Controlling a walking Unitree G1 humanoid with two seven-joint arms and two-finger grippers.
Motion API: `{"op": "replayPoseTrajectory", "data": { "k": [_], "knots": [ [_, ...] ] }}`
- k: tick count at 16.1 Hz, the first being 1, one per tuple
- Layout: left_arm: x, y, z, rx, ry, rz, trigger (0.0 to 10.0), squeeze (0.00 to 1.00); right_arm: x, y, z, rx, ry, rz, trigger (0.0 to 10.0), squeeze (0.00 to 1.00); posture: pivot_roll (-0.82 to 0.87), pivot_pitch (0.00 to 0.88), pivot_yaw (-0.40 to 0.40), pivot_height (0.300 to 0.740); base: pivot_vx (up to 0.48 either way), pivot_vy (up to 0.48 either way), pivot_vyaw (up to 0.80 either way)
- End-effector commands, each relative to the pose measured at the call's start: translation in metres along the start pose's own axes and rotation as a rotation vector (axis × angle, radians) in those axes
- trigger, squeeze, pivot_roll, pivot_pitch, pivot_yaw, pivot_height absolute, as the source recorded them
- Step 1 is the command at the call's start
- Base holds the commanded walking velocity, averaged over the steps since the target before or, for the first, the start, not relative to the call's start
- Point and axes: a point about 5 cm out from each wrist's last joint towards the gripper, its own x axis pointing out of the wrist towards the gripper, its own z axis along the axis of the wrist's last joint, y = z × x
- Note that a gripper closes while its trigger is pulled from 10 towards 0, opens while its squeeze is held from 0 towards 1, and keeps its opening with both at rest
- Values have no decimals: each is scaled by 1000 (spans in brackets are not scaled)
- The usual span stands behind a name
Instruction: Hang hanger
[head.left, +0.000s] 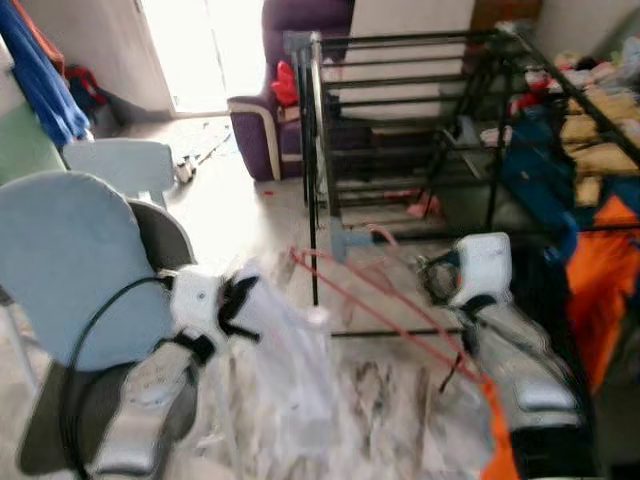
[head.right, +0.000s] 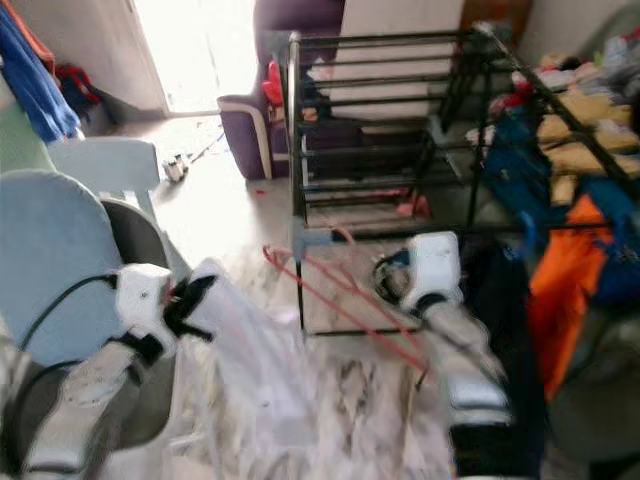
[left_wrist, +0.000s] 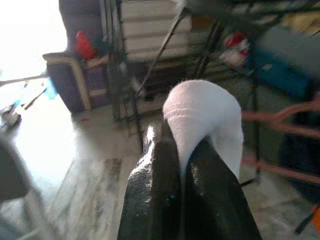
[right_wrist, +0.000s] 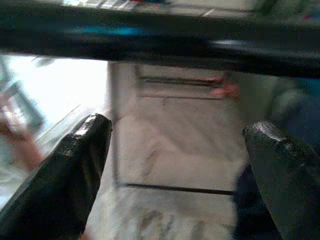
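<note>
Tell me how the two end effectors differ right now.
The left end effector is shut on a white cloth; the right end effector is open and holds nothing. The left hangs beside the pale blue chair; the right is near the black drying rack, under one of its bars. Both have black fingers.

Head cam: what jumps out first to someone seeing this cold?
The left gripper, low on the left, is pinched shut on a white cloth that drapes toward the floor. A red hanger slants across the middle, before the black drying rack. The right gripper is wide open, close to a rack bar.
</note>
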Motion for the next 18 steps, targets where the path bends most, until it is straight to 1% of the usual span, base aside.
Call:
{"op": "replayPoseTrajectory", "data": {
  "k": [1,3,5,7,8,9,10,11,13,14,15,16,17,18],
  "knots": [
    [0,0,6,5,-17,-2,10000,0,0,-3,-2,-3,26,11,10000,0,-90,0,41,740,0,0,0],
    [0,-1,5,7,-8,-16,10000,0,-5,-8,-7,-17,48,29,10000,0,-92,0,42,740,0,0,0],
    [0,-1,5,6,-6,-21,10000,0,-8,-13,-7,-22,48,19,10000,0,-92,0,42,740,0,0,0],
    [0,-2,5,2,1,-25,10000,0,-14,-25,-9,-34,51,15,10000,0,-102,0,45,740,0,0,0],
    [0,-2,5,2,1,-25,10000,0,-14,-25,-9,-34,51,15,10000,0,-102,0,45,740,0,0,0],
    [0,-2,4,3,9,-31,10000,0,-19,-32,-9,-47,55,27,10000,0,-110,0,45,740,0,0,0],
    [2,-3,2,2,23,-47,10000,0,-24,-47,-8,-83,77,53,10000,0,-129,0,52,740,0,0,0],
    [4,-5,1,-6,28,-64,10000,0,-25,-53,-8,-100,120,104,10000,0,-133,0,54,740,0,0,0],
    [6,-6,2,-7,30,-75,10000,0,-29,-59,-6,-115,166,201,10000,0,-138,0,57,740,0,0,0],
    [5,-7,1,-4,38,-83,10000,0,-31,-63,0,-85,175,259,10000,0,-141,0,58,740,0,0,0],
    [4,-8,-1,-9,49,-97,10000,0,-32,-65,5,-106,170,308,10000,0,-144,0,58,740,0,0,0],
    [3,-10,-2,-10,57,-107,10000,0,-32,-65,12,-84,165,358,10000,0,-144,0,56,740,0,0,0],
    [3,-10,-2,-9,58,-108,10000,0,-32,-65,15,-82,161,383,10000,0,-143,0,54,740,0,0,0],
    [3,-12,-4,-10,65,-114,10000,0,-33,-61,20,-113,169,474,10000,0,-142,0,49,740,0,0,0]
  ]
}}
